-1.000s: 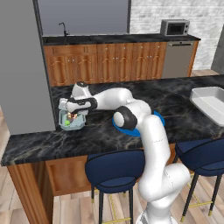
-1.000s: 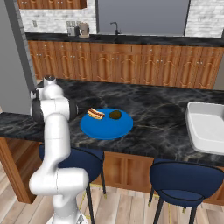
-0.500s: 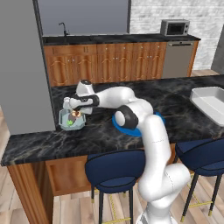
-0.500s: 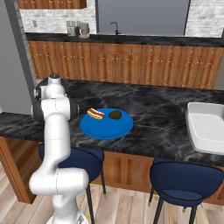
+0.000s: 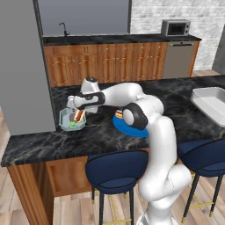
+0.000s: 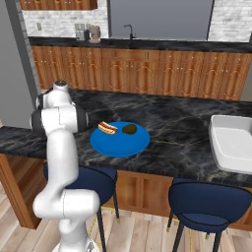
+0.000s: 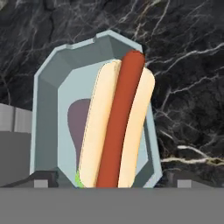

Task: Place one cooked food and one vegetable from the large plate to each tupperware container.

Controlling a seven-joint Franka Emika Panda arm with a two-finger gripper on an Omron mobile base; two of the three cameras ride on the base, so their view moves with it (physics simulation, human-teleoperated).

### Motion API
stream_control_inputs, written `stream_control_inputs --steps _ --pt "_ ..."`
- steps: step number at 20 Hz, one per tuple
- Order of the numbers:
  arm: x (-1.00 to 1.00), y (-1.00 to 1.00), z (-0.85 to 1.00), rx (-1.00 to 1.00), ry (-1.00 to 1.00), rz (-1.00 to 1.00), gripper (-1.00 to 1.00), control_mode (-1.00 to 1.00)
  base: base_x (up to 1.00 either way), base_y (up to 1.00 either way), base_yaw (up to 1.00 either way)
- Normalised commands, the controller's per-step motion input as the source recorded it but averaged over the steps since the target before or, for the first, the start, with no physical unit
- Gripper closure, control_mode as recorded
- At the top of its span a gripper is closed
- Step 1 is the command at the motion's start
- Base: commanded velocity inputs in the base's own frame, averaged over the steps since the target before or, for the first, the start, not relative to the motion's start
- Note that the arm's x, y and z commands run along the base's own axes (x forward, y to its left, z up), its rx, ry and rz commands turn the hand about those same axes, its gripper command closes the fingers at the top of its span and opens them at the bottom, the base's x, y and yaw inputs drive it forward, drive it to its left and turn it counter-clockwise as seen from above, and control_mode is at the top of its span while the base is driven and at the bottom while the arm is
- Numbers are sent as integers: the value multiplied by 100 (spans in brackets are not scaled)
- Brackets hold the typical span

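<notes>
On far-left counter, tupperware container (image 5: 72, 119) holds hot dog (image 7: 116, 122) w/ purple eggplant beneath. Gripper (image 5: 71, 103) just above it, jaws wide, empty. Drop step looks done; next: lift clear, return to large plate (image 6: 119, 139) right for another item.

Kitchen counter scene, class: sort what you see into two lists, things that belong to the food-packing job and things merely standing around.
Part of the job: tupperware container, hot dog lying in it, white tray, large plate, second hot dog, dark food, gripper.

Standing around: microwave, stools.
</notes>
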Motion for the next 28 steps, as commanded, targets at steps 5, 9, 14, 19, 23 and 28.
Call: stream_control_inputs --steps 5,9,14,19,23,28 --pt "-41 -66 37 -4 -5 4 -100 -100 0 0 0" --pt "-34 -82 19 -18 -4 13 -100 -100 0 0 0" --pt "-33 -75 21 -21 -3 36 -100 -100 0 0 0" --pt "-30 -81 36 -13 -8 43 -100 -100 0 0 0" --pt "16 -62 3 0 11 29 -100 -100 0 0 0" --pt "0 -41 9 -2 0 1 -100 -100 0 0 0"
